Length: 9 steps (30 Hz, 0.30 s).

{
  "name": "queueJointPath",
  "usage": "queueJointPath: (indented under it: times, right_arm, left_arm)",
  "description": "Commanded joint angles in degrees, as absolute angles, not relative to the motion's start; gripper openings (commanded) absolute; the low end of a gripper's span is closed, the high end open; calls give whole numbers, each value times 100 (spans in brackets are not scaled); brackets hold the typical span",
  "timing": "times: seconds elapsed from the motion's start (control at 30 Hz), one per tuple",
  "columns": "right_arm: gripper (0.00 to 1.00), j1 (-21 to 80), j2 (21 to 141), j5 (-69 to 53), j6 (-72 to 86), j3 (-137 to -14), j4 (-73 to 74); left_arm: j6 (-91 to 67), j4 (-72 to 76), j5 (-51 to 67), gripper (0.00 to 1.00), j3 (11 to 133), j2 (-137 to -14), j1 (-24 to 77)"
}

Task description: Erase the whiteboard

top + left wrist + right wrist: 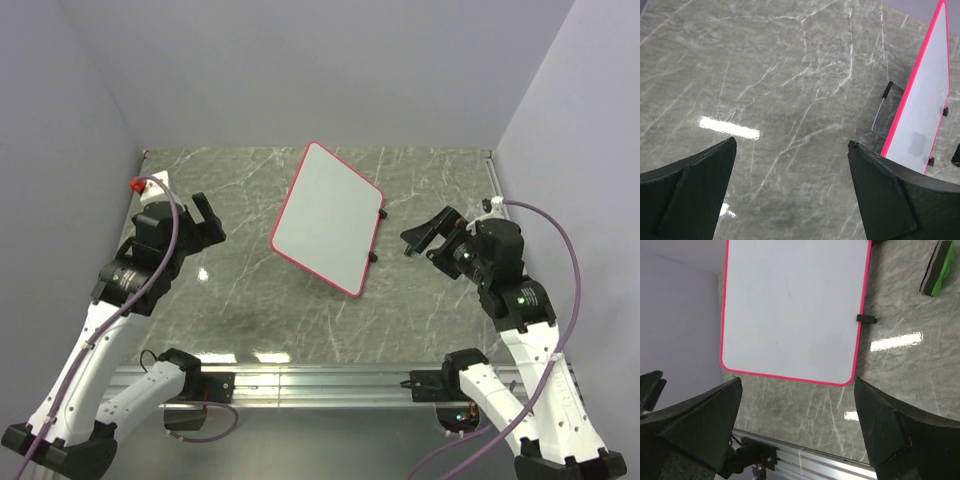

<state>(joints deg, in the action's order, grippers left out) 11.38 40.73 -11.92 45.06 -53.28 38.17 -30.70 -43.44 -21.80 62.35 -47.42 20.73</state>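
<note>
The whiteboard [328,218], white with a thin red rim, stands propped at a tilt in the middle of the marble table. Its face looks blank in the right wrist view [792,305], with only faint smudges. Its edge shows at the right of the left wrist view [922,110]. A green and black eraser [938,267] lies on the table beside the board; only a bit of it shows in the top view. My left gripper [208,222] is open and empty, left of the board [792,150]. My right gripper [425,235] is open and empty, right of the board [797,385].
A small red and white piece is part of my left arm's wrist. The metal rail [320,382] runs along the near edge. Purple walls enclose the table on three sides. A wire stand [882,107] props the board from behind.
</note>
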Motion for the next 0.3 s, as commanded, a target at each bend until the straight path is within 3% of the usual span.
queueJointPath:
  times: [0.0,0.27]
  right_arm:
    - [100,1143,3964,-1020,4368,-5669,3683]
    - [99,1143,3780,-864,4297,-5687,3577]
  left_arm:
    - [-2786,-3824,-2347,100,6626,-5008,2092]
    - [-2340,-3403,-2470,99,7207,-5651,2092]
